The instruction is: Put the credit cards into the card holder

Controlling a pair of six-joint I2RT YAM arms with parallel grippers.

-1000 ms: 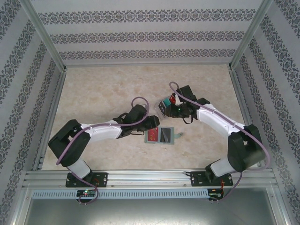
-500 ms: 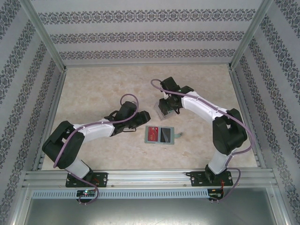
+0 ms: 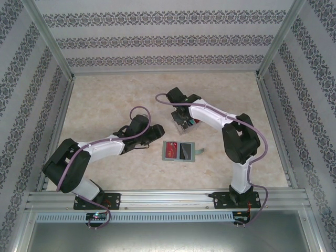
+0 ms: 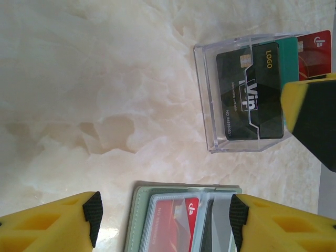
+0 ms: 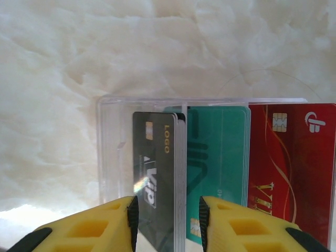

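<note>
Finding: noted credit cards (image 5: 220,157) stacked inside clear box (image 5: 113,152). Found right gripper (image 5: 168,220) at box, fingers (image 5: 105,226) narrow around dark cards (image 5: 155,168); cannot tell whether clamped. Found card holder (image 4: 137,220) lying open near box, red card (image 4: 173,226) inside. Found left gripper (image 4: 165,212) beside box, fingers wide, holding nothing.

Table (image 3: 105,110): we are looking at a beige, marble-patterned top lying flat inside a metal frame (image 3: 168,198).
Card holder (image 3: 179,151): we are seeing it lying open and flat near the table's middle, towards the near edge.
Clear box (image 4: 207,100): it is sitting on the table just behind the card holder, apart from it.
Small pale strip (image 3: 201,151): it is lying just beside the card holder's right edge; we are finding it too small to identify.
</note>
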